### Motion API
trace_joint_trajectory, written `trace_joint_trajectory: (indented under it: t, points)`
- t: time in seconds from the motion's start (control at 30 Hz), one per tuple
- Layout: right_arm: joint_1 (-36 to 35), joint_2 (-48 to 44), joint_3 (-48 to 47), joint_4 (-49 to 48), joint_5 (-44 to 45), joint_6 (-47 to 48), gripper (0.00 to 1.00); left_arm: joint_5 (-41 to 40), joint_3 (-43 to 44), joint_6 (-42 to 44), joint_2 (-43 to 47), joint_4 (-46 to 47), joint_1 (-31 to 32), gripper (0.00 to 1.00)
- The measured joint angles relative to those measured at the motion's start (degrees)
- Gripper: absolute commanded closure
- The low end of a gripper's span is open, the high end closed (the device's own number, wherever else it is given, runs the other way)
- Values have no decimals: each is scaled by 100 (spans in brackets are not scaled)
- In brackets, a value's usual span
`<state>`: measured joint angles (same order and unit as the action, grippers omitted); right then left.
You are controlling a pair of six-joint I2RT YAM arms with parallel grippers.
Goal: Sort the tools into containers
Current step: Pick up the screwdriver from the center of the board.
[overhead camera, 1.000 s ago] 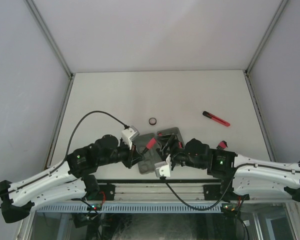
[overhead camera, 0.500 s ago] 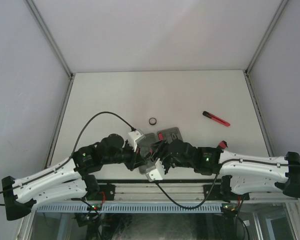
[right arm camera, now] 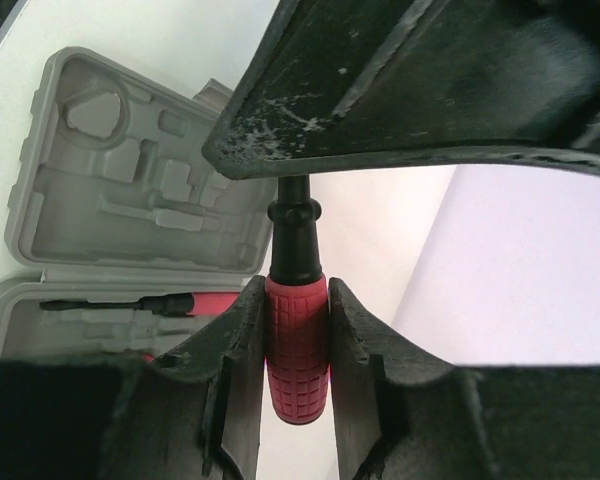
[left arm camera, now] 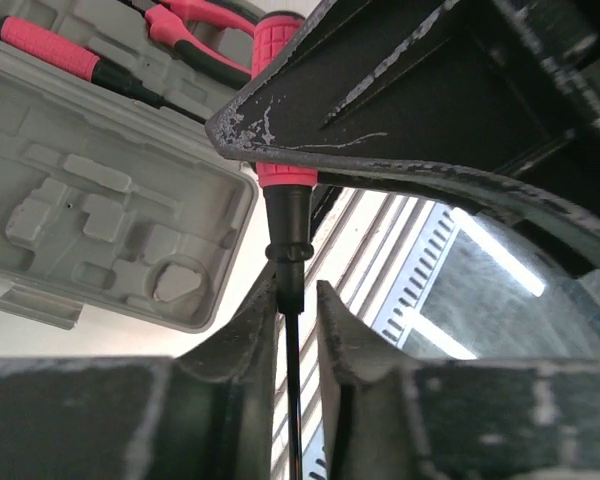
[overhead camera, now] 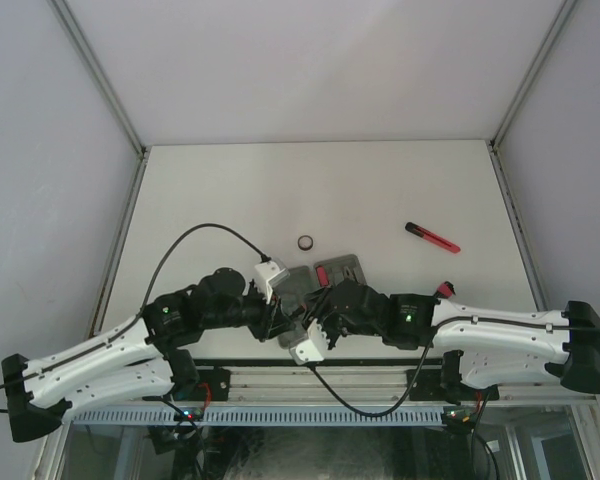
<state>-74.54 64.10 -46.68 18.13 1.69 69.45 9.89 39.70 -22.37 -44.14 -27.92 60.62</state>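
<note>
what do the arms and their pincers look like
Both the left arm and right arm have white shells with black joints and green lights. A black cable loops from each white wrist camera. The left pincer and right pincer have black fingers scuffed pale.

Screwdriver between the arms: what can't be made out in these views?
- Top view: screwdriver hidden beneath left pincer and right pincer; grey case mostly covered too.
- Left wrist: handle largely behind right pincer; tip cut off at bottom edge.
- Right wrist: shaft vanishes behind left pincer.
</note>
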Motion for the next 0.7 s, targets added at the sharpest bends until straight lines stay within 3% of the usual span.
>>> trace_joint_trajectory:
  t: [0.1,0.33,0.7]
  points:
    - [-13,-2,0,44,79,-2,97,-20,0,-2,175,76,0,60]
    - [-13,-44,0,238,258,-348,98,-271,-7,-15,673,205,0,52]
    - [-7,-789,564,-431,1001,-2802,99,-1777,-223,-380,2090,323,0,48]
